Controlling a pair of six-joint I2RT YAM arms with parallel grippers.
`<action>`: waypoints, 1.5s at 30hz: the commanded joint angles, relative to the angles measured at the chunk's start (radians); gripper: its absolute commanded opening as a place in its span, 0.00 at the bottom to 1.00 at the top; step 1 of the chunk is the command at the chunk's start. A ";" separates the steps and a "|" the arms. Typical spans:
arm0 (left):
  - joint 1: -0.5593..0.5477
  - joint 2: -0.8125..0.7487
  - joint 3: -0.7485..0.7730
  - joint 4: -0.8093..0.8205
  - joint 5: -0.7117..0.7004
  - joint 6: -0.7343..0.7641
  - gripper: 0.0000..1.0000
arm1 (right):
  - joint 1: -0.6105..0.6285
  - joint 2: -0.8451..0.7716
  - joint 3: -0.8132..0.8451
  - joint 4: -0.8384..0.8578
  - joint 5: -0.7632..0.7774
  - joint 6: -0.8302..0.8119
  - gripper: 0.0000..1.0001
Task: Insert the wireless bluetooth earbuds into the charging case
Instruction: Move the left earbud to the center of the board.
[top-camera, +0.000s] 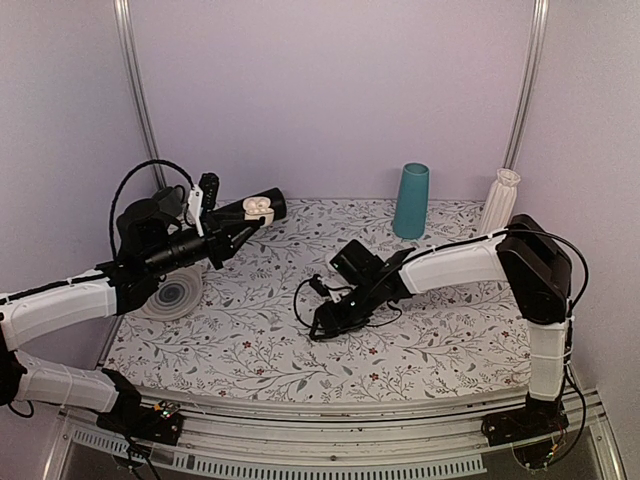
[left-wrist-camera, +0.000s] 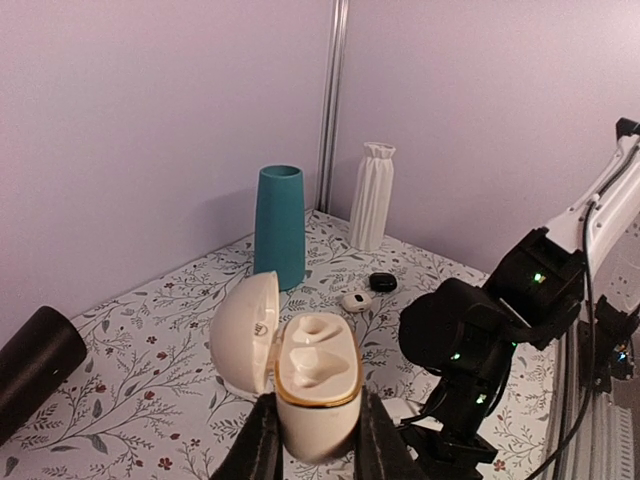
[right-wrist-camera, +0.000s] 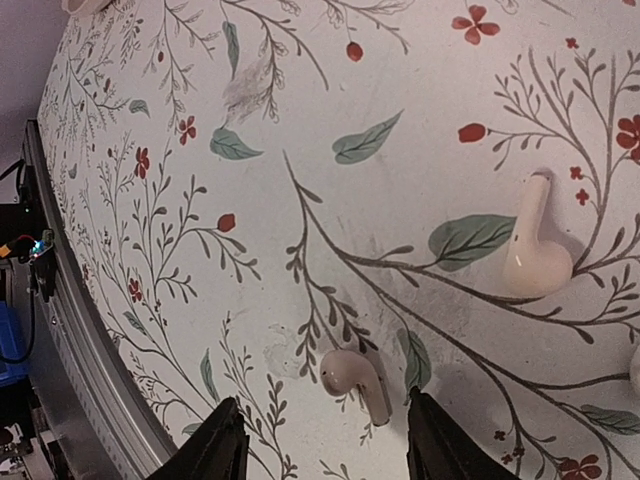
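The glossy white charging case (left-wrist-camera: 316, 375) stands upright with its lid (left-wrist-camera: 243, 335) swung open to the left, and both inner wells look empty. My left gripper (left-wrist-camera: 316, 440) is shut on the case's lower body and holds it above the table at the back left (top-camera: 258, 208). My right gripper (right-wrist-camera: 325, 440) is open and low over the floral table, its fingers on either side of a white earbud (right-wrist-camera: 358, 382) lying on the cloth. A second white earbud (right-wrist-camera: 535, 250) lies farther off to the right. In the top view the right gripper (top-camera: 322, 325) sits mid-table.
A teal cup (top-camera: 411, 200) and a white ribbed vase (top-camera: 499, 200) stand at the back right. A black cylinder (left-wrist-camera: 35, 365) lies at the back left. A grey round disc (top-camera: 172, 295) sits at the left. A small black piece (left-wrist-camera: 383, 282) and a small white piece (left-wrist-camera: 354, 299) lie near the cup.
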 joint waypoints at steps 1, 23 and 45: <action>0.012 -0.019 0.023 -0.002 -0.004 0.014 0.00 | 0.037 0.013 -0.006 0.011 -0.034 0.013 0.55; 0.015 -0.027 0.022 -0.006 -0.002 0.020 0.00 | 0.000 -0.056 -0.030 0.010 0.055 0.029 0.56; 0.014 -0.016 0.023 -0.004 0.014 0.016 0.00 | 0.045 0.034 -0.039 0.043 -0.025 0.010 0.58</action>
